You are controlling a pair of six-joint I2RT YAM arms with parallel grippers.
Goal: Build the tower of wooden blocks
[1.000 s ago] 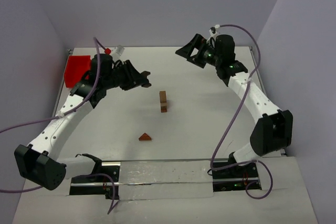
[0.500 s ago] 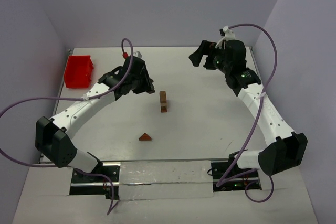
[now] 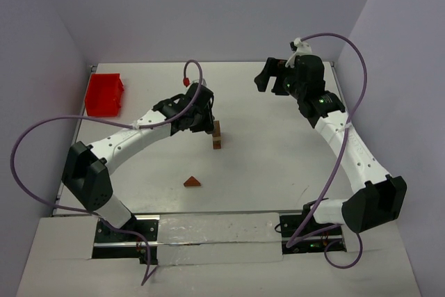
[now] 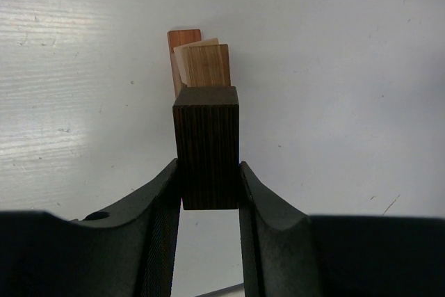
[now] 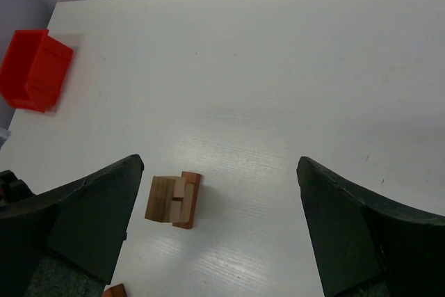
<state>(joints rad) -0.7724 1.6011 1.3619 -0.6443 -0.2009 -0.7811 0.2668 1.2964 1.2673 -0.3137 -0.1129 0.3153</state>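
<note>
The wood block tower (image 3: pixel 217 135) stands mid-table as a short stack of tan and reddish-brown blocks; it also shows in the left wrist view (image 4: pixel 201 64) and the right wrist view (image 5: pixel 174 199). My left gripper (image 3: pixel 208 124) is shut on a dark brown block (image 4: pixel 206 147) and holds it right beside the tower's top, on its left. A reddish triangular wedge (image 3: pixel 192 182) lies alone on the table in front of the tower. My right gripper (image 3: pixel 263 76) is open and empty, raised well behind and to the right of the tower, with the jaws wide apart (image 5: pixel 219 165).
A red plastic tray (image 3: pixel 104 95) sits at the far left edge and shows in the right wrist view (image 5: pixel 35 71). Walls close the table in at the back and on both sides.
My left gripper has moved down and slightly right to the tower's top, carrying the dark block. My right gripper shifted slightly right a second ago and has since stayed put.
</note>
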